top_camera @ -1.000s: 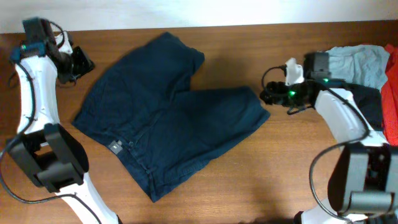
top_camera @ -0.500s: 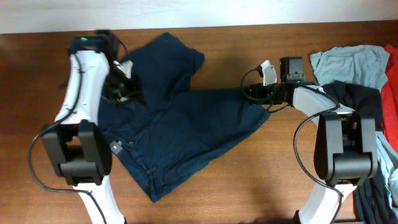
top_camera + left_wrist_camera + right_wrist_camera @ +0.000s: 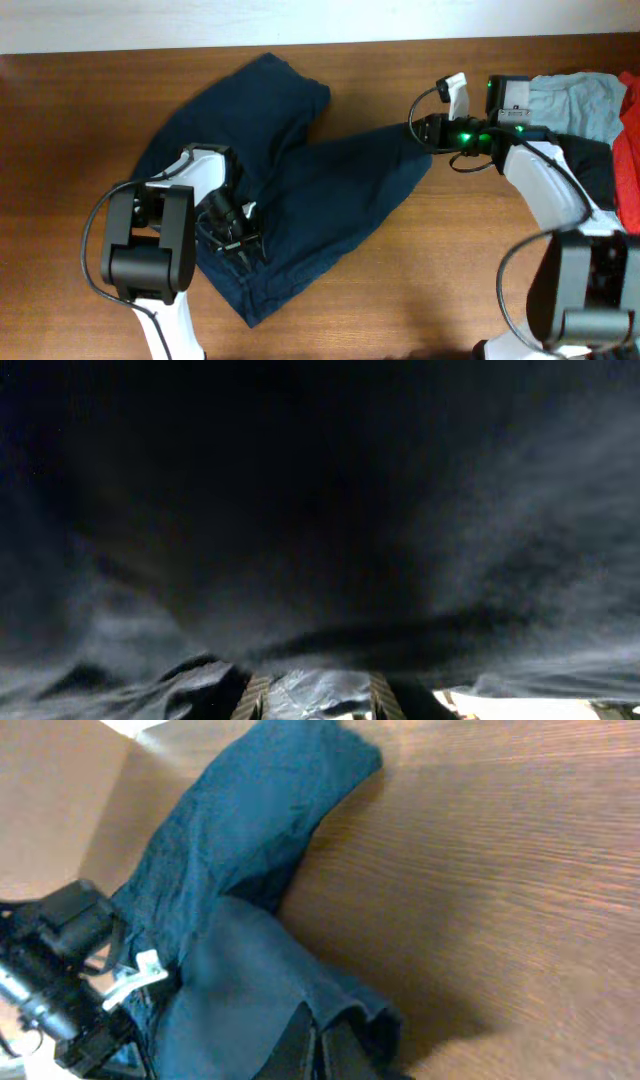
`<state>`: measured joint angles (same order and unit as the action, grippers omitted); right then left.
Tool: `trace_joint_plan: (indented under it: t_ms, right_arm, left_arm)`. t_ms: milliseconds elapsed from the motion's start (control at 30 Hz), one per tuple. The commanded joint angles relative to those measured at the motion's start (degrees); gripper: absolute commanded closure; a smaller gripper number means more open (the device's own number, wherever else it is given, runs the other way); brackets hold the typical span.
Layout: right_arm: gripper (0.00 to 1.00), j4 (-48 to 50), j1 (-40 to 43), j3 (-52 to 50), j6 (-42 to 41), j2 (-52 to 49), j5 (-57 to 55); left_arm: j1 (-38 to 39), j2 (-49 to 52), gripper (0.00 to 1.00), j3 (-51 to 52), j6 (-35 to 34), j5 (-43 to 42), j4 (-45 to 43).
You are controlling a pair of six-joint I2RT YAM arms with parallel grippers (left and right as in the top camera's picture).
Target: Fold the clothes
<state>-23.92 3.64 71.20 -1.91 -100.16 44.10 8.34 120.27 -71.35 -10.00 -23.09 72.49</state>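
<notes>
1. Since the overhead view is the clearest, I'll start there. The navy shorts (image 3: 300, 190) lie spread out on the wooden table (image 3: 480, 270). The waistband is toward 8 o'clock, one leg points to 12 o'clock and the other to 2 o'clock.
2. Same view: the left gripper (image 3: 238, 232) is down on the cloth near the waistband, around 8 o'clock from the middle of the shorts. From up here I can't tell how its fingers stand.
3. The right gripper (image 3: 420, 131) sits right at the hem corner of the 2 o'clock leg, and that corner peaks toward it.
4. Over at 3 o'clock there's a pale blue shirt (image 3: 585, 100) with a black garment (image 3: 590, 165) just beside it. Something red (image 3: 630, 140) sits at the frame edge.
5. Left wrist view: it's pretty much all dark, blurry shorts cloth (image 3: 300, 510) right up against the lens. Two fingers (image 3: 252, 698) peek in at 6 o'clock, set apart with wrinkled cloth between them. Honestly I can't tell if they're pinching it.
6. Right wrist view: the right gripper (image 3: 318, 1045) at 6 o'clock has its fingers squeezed tight on the leg hem, with cloth bunched around the tips.
7. Still on the right wrist: the rest of the shorts (image 3: 260, 810) run off toward 11 o'clock across the table (image 3: 500, 870). The black left arm (image 3: 55, 955) sits on the cloth at 8 o'clock.
</notes>
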Motion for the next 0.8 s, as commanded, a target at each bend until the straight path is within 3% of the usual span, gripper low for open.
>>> trace_joint_plan:
  t_ms: [0, 133, 167, 200, 300, 433, 567, 767]
  right_arm:
    - [0.95, -3.17, 0.20, 0.50, -1.75, 2.71, -16.09]
    - [0.92, -11.63, 0.20, 0.48, -1.75, 1.77, -36.20]
    - [0.82, -13.70, 0.20, 0.48, -1.70, 1.40, -39.52]
    - [0.66, -14.56, 0.22, 0.48, -1.70, 1.33, -40.94]
    - [0.42, -13.73, 0.26, 0.48, -1.73, 1.31, -43.50]
    - [0.36, -8.39, 0.31, 0.48, -1.70, 0.81, -34.58]
    - [0.37, -3.21, 0.17, 0.48, -1.79, -3.45, -22.32]
    - [0.37, 4.04, 0.13, 0.50, -6.58, -12.92, -12.41]
  left_arm:
    - [0.28, 1.64, 0.66, 4.76, 0.24, -1.31, -1.79]
    - [0.28, 1.64, 0.67, 5.20, 0.24, -1.31, -2.27]
    - [0.28, 1.64, 0.67, 5.20, 0.24, -1.31, -2.29]
    - [0.28, 1.64, 0.66, 5.20, 0.24, -1.29, -2.27]
    - [0.28, 1.64, 0.66, 5.20, 0.26, -1.16, -2.29]
    - [0.28, 1.64, 0.67, 5.20, 0.26, -1.14, -2.29]
    - [0.28, 1.64, 0.67, 5.20, 0.26, -1.14, -2.91]
    - [0.28, 1.64, 0.66, 5.20, 0.26, -1.14, -3.13]
